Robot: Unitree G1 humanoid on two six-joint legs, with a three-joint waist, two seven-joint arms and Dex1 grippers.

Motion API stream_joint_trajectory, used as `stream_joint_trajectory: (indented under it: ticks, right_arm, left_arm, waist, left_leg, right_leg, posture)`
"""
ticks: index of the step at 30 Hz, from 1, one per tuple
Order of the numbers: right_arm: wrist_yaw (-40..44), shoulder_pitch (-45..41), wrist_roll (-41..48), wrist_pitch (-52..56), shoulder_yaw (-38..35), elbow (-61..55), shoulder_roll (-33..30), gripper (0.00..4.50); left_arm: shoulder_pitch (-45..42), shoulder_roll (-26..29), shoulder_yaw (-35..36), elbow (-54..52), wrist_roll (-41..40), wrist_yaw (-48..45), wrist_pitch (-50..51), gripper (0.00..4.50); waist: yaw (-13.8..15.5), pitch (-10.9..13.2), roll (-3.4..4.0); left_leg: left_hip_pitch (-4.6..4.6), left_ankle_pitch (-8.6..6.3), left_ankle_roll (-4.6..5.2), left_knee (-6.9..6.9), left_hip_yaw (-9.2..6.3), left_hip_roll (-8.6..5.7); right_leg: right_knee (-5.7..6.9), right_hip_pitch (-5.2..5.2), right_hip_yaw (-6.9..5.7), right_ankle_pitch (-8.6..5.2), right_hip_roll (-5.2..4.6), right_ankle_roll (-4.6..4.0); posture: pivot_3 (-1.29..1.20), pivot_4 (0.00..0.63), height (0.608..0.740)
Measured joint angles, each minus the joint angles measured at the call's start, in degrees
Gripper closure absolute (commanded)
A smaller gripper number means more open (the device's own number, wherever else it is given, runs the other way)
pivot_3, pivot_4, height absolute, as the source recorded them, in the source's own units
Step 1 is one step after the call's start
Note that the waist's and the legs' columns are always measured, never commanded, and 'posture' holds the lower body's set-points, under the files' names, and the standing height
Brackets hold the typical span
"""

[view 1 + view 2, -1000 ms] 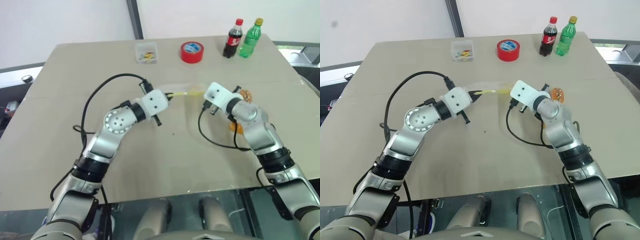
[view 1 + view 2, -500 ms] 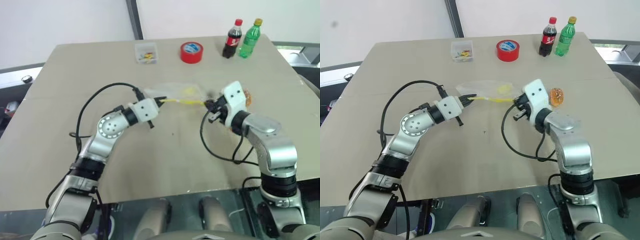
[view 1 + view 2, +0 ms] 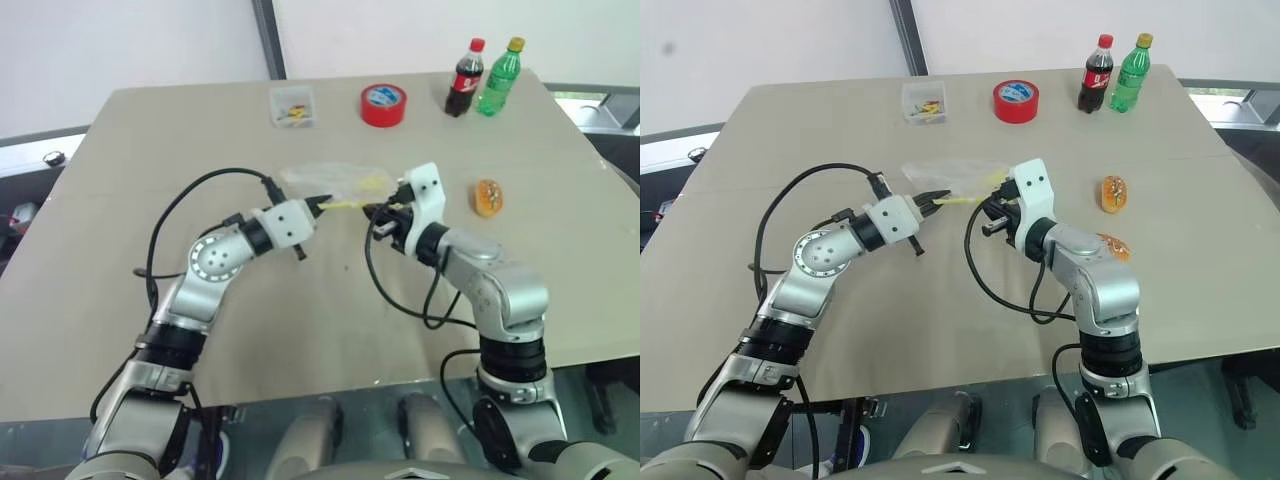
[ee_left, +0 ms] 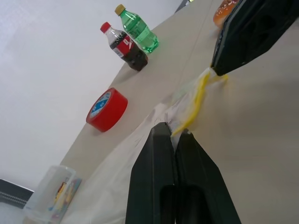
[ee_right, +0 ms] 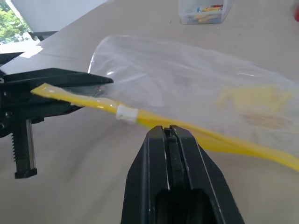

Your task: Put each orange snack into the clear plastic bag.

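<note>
The left gripper [image 3: 318,204] and right gripper [image 3: 372,212] are both closed on the yellow strip of the clear plastic bag [image 3: 340,180], which stretches between their jaws. One orange snack [image 3: 488,196] lies well apart from the right jaws. The second one [image 3: 1112,246] seems partly hidden behind that arm.

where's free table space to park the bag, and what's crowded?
Free: the bare tan tabletop on the near side of both arms, and its left part, left of the small clear box of colourful bits. Crowded: the middle, where the left gripper and right gripper pinch the clear plastic bag; two orange snacks lie right.
</note>
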Motion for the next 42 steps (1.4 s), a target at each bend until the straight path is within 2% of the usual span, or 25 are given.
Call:
stream_joint_trajectory:
  ticks: [4, 8, 13, 17, 20, 23, 24, 25, 28, 31, 33, 36, 39, 41, 42]
  right_arm:
    - [-1.4, -0.4, 2.5, -0.8, -2.0, 3.3, 2.6, 4.46]
    - [-4.2, -1.9, 8.2, -1.9, -8.0, 9.1, 8.0, 4.46]
    - [-7.5, -2.2, 16.5, -4.4, -15.9, 19.3, 8.1, 4.46]
    - [-8.3, -2.6, 20.4, -6.6, -16.2, 23.3, 8.1, 4.46]
    - [-8.1, -3.0, 19.5, -11.0, -14.1, 24.7, 8.0, 4.46]
    - [-5.1, -3.2, 13.3, -19.5, -5.8, 24.6, 6.9, 4.46]
    - [-2.8, -3.1, 8.1, -25.2, 0.8, 24.6, 4.3, 4.46]
    - [-1.6, -3.1, 6.1, -27.3, 3.9, 24.6, 3.0, 4.46]
    - [3.1, -2.3, -8.0, -42.2, 19.0, 26.1, -4.3, 4.46]
    - [2.1, -2.7, -15.5, -49.5, 23.7, 30.4, -6.2, 4.46]
    - [-2.1, -5.7, -24.1, -55.3, 27.3, 36.5, -8.7, 4.46]
    - [-5.8, -8.5, -30.7, -59.5, 28.4, 40.9, -11.4, 4.46]
    - [-8.4, -10.5, -35.9, -62.4, 28.9, 43.5, -13.9, 3.79]
    - [-9.2, -11.1, -38.4, -64.0, 29.2, 44.5, -15.3, 2.99]
    - [-9.3, -11.1, -39.0, -64.3, 29.2, 44.6, -15.6, 2.73]
  left_arm:
    - [1.4, 0.3, 0.5, -2.0, -0.9, -1.0, 0.2, 4.50]
    - [3.3, 0.6, 1.2, -3.5, -2.2, -2.4, 0.4, 4.50]
    - [5.7, 1.4, 1.6, -4.4, -4.0, -4.8, 0.5, 4.50]
    - [6.5, 1.4, 1.7, -4.7, -5.6, -6.0, 0.8, 4.50]
    - [7.3, 1.5, 2.1, -4.7, -7.3, -7.0, 1.2, 4.50]
    - [7.4, 1.4, 2.2, -4.7, -10.3, -8.8, 2.5, 4.50]
    - [7.4, 1.4, 2.4, -4.7, -12.4, -10.4, 3.7, 4.50]
    - [7.4, 1.3, 2.5, -4.6, -13.2, -11.1, 4.3, 4.50]
    - [7.3, 2.1, 3.4, -2.6, -18.5, -17.5, 7.3, 4.50]
    - [7.0, 2.3, 3.8, -1.3, -20.6, -21.6, 7.6, 4.50]
    - [6.5, 2.5, 4.1, -0.2, -22.2, -24.8, 7.1, 4.50]
    - [6.6, 3.0, 5.2, 0.7, -22.9, -27.2, 6.1, 4.50]
    - [6.7, 3.3, 6.5, 1.5, -23.4, -29.0, 4.6, 4.50]
    - [6.7, 3.4, 6.7, 2.6, -23.5, -29.4, 3.9, 4.50]
    - [6.7, 3.3, 6.8, 2.9, -23.5, -29.5, 3.7, 4.50]
  waist:
    - [-0.2, 0.0, 0.01]
    - [-0.2, 0.0, 0.02]
    - [0.0, 0.0, 0.03]
    - [-0.8, 0.0, 0.04]
    - [-1.5, 0.0, 0.05]
    - [-1.8, 0.0, 0.07]
    - [-1.8, 0.0, 0.07]
    - [-1.8, 0.0, 0.07]
    - [-1.8, 0.0, 0.05]
    - [-1.6, 0.0, 0.05]
    - [-1.5, 0.0, 0.05]
    - [-1.4, 0.0, 0.05]
    - [-1.4, 0.0, 0.05]
    - [-1.5, 0.0, 0.05]
    - [-1.5, 0.0, 0.05]
  left_leg:
    - [0.00, 0.00, 0.00, -0.01, 0.01, 0.01]
    - [0.03, 0.00, 0.00, 0.00, 0.03, 0.01]
    - [0.03, 0.00, 0.00, 0.00, 0.06, 0.00]
    - [0.03, 0.00, 0.00, -0.02, 0.11, 0.01]
    - [0.04, 0.00, 0.00, -0.01, 0.15, 0.01]
    - [0.04, 0.00, 0.00, -0.01, 0.23, 0.03]
    - [0.04, 0.00, 0.00, 0.00, 0.26, 0.02]
    - [0.04, 0.00, 0.00, 0.01, 0.27, 0.02]
    - [0.05, 0.00, 0.00, 0.05, 0.26, 0.02]
    - [0.06, 0.01, -0.02, 0.06, 0.24, 0.03]
    - [0.07, 0.02, -0.03, 0.10, 0.26, 0.03]
    - [0.07, 0.02, -0.04, 0.10, 0.24, 0.03]
    - [0.06, 0.02, -0.04, 0.08, 0.24, 0.03]
    - [0.07, 0.02, -0.04, 0.08, 0.25, 0.03]
    - [0.07, 0.02, -0.04, 0.07, 0.26, 0.04]
  right_leg:
    - [0.04, -0.02, 0.03, 0.00, 0.01, 0.00]
    - [0.09, -0.04, 0.06, 0.00, 0.03, 0.00]
    - [0.11, -0.04, 0.08, 0.00, 0.01, 0.00]
    - [0.22, -0.12, 0.14, -0.01, 0.02, -0.01]
    - [0.27, -0.14, 0.17, -0.01, 0.02, -0.01]
    - [0.36, -0.26, 0.23, -0.01, 0.05, 0.00]
    - [0.37, -0.29, 0.24, -0.01, 0.05, 0.00]
    - [0.37, -0.29, 0.24, -0.01, 0.04, 0.00]
    - [0.36, -0.30, 0.21, -0.01, 0.05, 0.01]
    - [0.40, -0.29, 0.22, -0.01, 0.07, 0.00]
    - [0.42, -0.29, 0.23, -0.01, 0.07, 0.00]
    - [0.41, -0.30, 0.22, -0.02, 0.08, 0.00]
    - [0.39, -0.29, 0.23, -0.02, 0.08, 0.00]
    - [0.38, -0.28, 0.24, -0.02, 0.08, 0.00]
    - [0.39, -0.27, 0.25, -0.02, 0.09, 0.00]
  posture:
    - [0.00, 0.150, 0.740]
    - [0.00, 0.150, 0.740]
    - [0.00, 0.150, 0.740]
    - [0.00, 0.150, 0.740]
    - [0.00, 0.150, 0.740]
    - [0.00, 0.150, 0.740]
    - [0.00, 0.150, 0.740]
    - [0.00, 0.150, 0.740]
    - [0.00, 0.150, 0.740]
    - [0.00, 0.150, 0.740]
    - [0.00, 0.150, 0.740]
    - [0.00, 0.150, 0.740]
    - [0.00, 0.150, 0.740]
    - [0.00, 0.150, 0.740]
    - [0.00, 0.150, 0.740]
